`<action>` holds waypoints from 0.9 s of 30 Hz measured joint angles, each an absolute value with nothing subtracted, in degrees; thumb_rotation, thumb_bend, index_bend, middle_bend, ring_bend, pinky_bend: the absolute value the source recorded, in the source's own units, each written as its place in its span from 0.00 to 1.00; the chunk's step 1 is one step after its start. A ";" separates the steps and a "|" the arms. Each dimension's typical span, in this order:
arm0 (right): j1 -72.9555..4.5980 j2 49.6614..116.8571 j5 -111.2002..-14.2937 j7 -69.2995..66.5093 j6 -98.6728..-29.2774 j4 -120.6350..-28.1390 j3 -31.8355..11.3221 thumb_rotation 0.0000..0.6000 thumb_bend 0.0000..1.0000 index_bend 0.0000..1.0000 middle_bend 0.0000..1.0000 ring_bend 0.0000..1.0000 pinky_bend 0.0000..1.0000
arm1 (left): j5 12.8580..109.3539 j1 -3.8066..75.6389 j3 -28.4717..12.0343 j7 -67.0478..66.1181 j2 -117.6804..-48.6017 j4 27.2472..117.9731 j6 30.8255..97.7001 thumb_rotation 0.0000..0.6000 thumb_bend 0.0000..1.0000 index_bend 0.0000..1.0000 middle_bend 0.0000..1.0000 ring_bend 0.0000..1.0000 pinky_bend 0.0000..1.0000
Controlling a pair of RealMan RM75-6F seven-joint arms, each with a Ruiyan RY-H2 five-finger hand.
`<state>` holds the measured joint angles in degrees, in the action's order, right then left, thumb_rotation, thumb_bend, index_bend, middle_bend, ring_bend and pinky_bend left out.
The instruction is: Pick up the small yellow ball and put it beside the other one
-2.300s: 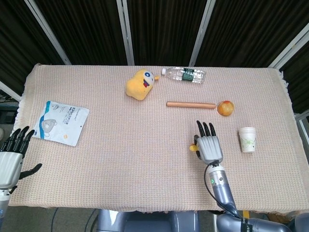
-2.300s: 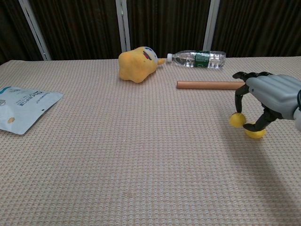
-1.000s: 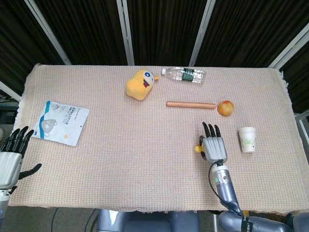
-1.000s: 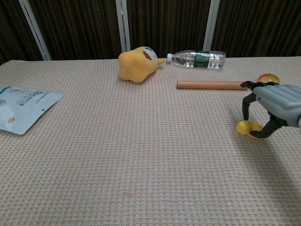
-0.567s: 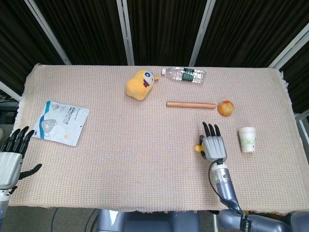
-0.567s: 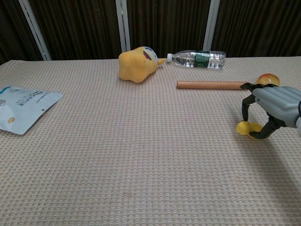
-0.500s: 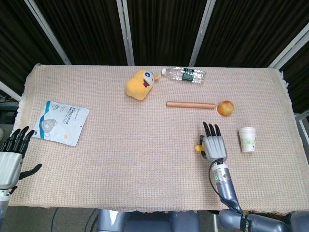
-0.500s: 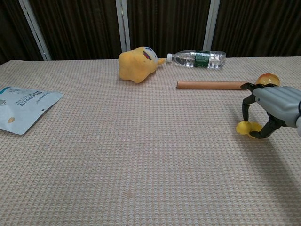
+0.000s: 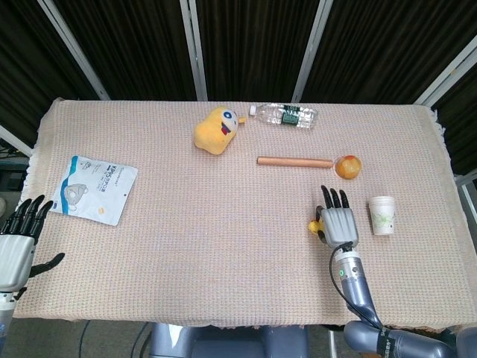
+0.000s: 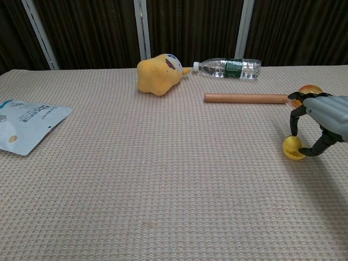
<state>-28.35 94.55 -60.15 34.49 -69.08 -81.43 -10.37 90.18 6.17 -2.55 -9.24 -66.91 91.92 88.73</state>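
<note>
Taking the rod (image 9: 295, 161) as landmark: a bottle (image 9: 284, 115) is set behind it, a cup (image 9: 381, 215) to its right and nearer, a packet (image 9: 95, 189) far to its left.

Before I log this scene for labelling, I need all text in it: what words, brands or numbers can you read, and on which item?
Mask packet: blue printed lettering, too small and blurred to read.
Water bottle: dark green label, print unreadable.
Paper cup: green pattern only, no legible words.
Yellow plush toy: printed face, no text.
Nothing here can be quoted with confidence.
</note>
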 measured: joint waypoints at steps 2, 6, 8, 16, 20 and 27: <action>-28.18 94.41 -59.99 34.16 -69.02 -81.36 -10.32 1.00 0.22 0.52 0.00 0.00 0.00 | 90.25 6.18 -2.52 -9.32 -66.88 92.01 88.71 1.00 0.00 0.00 0.00 0.00 0.18; -28.07 94.31 -59.97 33.33 -68.59 -80.61 -10.18 1.00 0.22 0.52 0.00 0.00 0.00 | 90.40 6.20 -2.46 -9.64 -66.82 92.31 88.72 1.00 0.00 0.00 0.00 0.00 0.18; -28.06 94.36 -59.99 32.83 -68.39 -80.24 -10.18 1.00 0.22 0.52 0.00 0.00 0.00 | 90.42 6.20 -2.48 -9.82 -66.81 92.41 88.75 1.00 0.00 0.00 0.00 0.00 0.18; -27.91 94.66 -59.97 30.93 -67.69 -78.53 -10.28 1.00 0.22 0.52 0.00 0.00 0.00 | 89.97 6.14 -2.47 -10.12 -66.71 92.95 88.46 1.00 0.00 0.00 0.00 0.00 0.18; -27.73 94.74 -59.91 30.48 -67.53 -78.18 -10.19 1.00 0.22 0.52 0.00 0.00 0.00 | 89.95 6.19 -2.49 -10.40 -66.67 93.11 88.34 1.00 0.00 0.00 0.00 0.00 0.18; -27.42 94.76 -59.93 30.32 -67.60 -78.17 -9.99 1.00 0.22 0.52 0.00 0.00 0.00 | 89.94 6.26 -2.57 -10.59 -66.64 93.32 88.30 1.00 0.00 0.00 0.00 0.00 0.18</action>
